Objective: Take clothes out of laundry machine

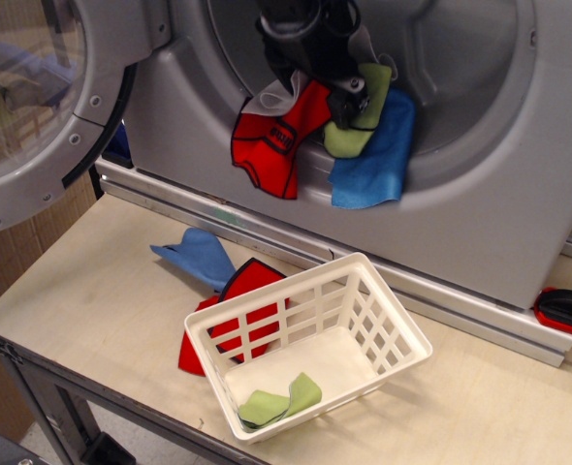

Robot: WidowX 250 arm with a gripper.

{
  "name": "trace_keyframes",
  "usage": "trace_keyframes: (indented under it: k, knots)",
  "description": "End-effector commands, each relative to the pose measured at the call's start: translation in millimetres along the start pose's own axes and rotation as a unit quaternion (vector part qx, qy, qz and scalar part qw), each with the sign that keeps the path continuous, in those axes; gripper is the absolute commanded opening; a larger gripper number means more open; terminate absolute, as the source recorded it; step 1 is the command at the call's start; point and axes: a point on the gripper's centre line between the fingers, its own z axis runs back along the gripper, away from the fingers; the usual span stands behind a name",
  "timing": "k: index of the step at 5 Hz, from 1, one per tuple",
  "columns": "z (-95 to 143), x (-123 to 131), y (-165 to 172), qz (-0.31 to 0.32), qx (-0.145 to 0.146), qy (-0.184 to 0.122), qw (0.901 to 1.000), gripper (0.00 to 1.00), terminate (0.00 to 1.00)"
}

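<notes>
The silver-grey laundry machine (480,194) fills the back, its round glass door (34,107) swung open at the left. A bunch of clothes hangs over the drum mouth's lower rim: a red one with black trim (271,145), a white one (271,95) above it, an olive-green one (349,138) and a bright blue one (373,160). My black gripper (344,97) reaches down into the drum mouth, closed on the top of this bunch where the red and olive-green cloths meet. Its fingertips are partly hidden by cloth.
A white lattice basket (402,329) sits on the wooden table in front, with a green cloth (276,402) inside. A blue cloth (199,254) and a red cloth (247,281) lie on the table at its left. A red-black object (567,310) lies at the right edge.
</notes>
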Motion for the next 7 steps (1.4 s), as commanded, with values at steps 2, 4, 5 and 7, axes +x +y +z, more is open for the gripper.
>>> trace_keyframes:
  k: [2, 4, 5, 7]
  knots:
    - [14.5, 2.1, -0.4, 0.025, -0.001, -0.029, 0.9993, 0.0, 0.0]
    - [39.9, 5.5, -0.2, 0.092, 0.006, -0.019, 0.9955, 0.0, 0.0]
    - [60.5, 6.6, -7.9, 0.123, 0.031, 0.017, 0.9918, 0.0, 0.0]
    - [91.9, -40.6, -58.5, 0.147, 0.044, 0.118, 0.9811, 0.0, 0.0]
